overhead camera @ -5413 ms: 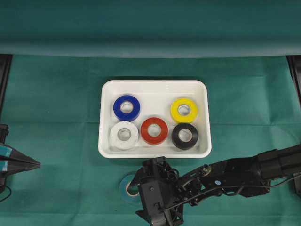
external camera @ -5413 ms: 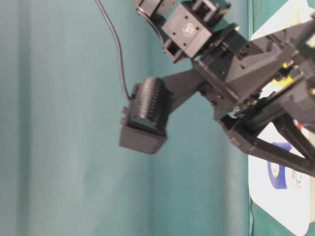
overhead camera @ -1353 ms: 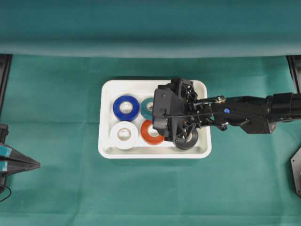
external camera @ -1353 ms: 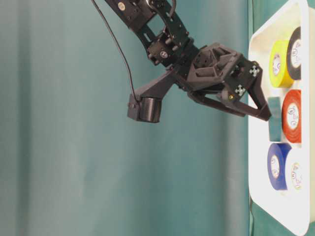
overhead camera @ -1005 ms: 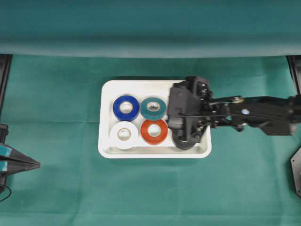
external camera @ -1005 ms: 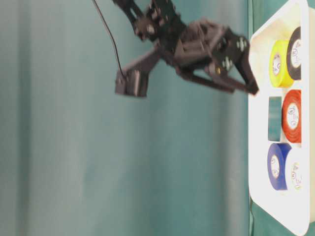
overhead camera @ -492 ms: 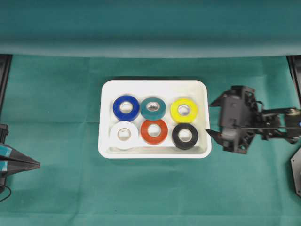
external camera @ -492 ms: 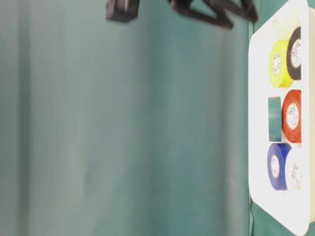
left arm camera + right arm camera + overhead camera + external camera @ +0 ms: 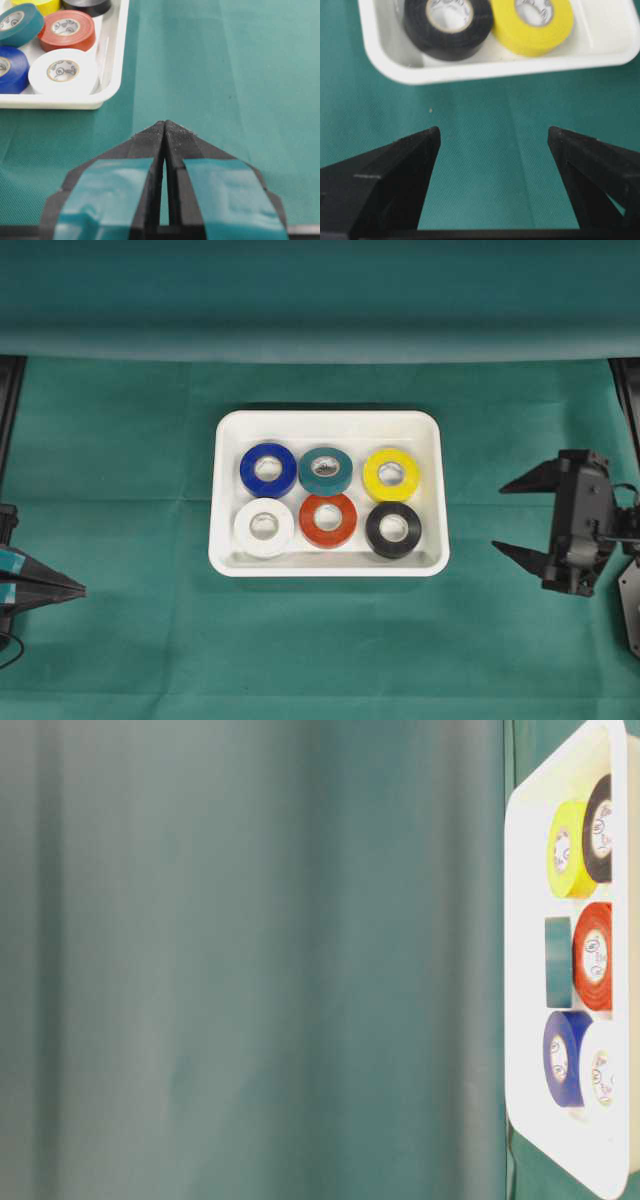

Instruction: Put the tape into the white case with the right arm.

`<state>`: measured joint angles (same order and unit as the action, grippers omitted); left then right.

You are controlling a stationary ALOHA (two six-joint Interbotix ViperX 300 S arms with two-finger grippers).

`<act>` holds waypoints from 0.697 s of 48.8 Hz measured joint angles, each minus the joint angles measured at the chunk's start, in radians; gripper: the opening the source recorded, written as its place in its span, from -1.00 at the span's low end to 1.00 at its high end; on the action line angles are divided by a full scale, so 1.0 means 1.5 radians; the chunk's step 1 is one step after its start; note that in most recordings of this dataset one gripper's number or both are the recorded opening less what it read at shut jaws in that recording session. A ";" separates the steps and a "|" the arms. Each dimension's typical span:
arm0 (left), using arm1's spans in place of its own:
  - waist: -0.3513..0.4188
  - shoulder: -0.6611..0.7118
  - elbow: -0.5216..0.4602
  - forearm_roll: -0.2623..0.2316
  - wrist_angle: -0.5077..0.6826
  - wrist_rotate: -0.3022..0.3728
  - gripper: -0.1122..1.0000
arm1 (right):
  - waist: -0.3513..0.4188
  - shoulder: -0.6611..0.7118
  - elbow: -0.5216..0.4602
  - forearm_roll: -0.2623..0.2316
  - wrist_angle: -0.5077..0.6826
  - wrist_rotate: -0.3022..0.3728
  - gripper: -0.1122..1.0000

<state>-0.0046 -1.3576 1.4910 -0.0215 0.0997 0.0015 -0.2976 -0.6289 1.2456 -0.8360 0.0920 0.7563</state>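
The teal tape (image 9: 325, 470) lies flat in the white case (image 9: 330, 417), in the middle of the back row between a blue and a yellow roll. Nothing touches it. From table level the teal tape (image 9: 557, 962) shows edge-on inside the case (image 9: 520, 920). My right gripper (image 9: 499, 518) hangs over the cloth to the right of the case, open and empty; in its wrist view the right gripper (image 9: 493, 132) has only cloth between its fingers. My left gripper (image 9: 80, 589) rests at the left edge, and the left gripper (image 9: 165, 125) has its tips pressed together.
Blue (image 9: 268, 469), yellow (image 9: 391, 473), white (image 9: 264, 527), red (image 9: 328, 519) and black (image 9: 393, 528) rolls also fill the case. Green cloth covers the table, with a folded green backdrop (image 9: 320, 300) along the far side.
My right gripper has drawn back to the right, from beside the case's edge to over the cloth, jaws still wide. It has left the table-level view. The teal tape stays put.
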 measured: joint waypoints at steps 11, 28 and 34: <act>0.000 0.000 0.001 -0.001 0.000 0.000 -0.80 | 0.000 -0.031 0.020 0.009 -0.008 0.000 0.39; 0.000 0.000 0.000 0.000 0.000 0.000 -0.80 | 0.053 -0.039 0.041 0.016 -0.054 0.000 0.39; 0.000 0.000 0.000 -0.001 0.000 0.000 -0.80 | 0.092 -0.062 0.057 0.019 -0.062 0.000 0.39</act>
<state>-0.0046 -1.3576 1.4910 -0.0230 0.0997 0.0015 -0.1595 -0.7225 1.3315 -0.8069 -0.0015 0.7563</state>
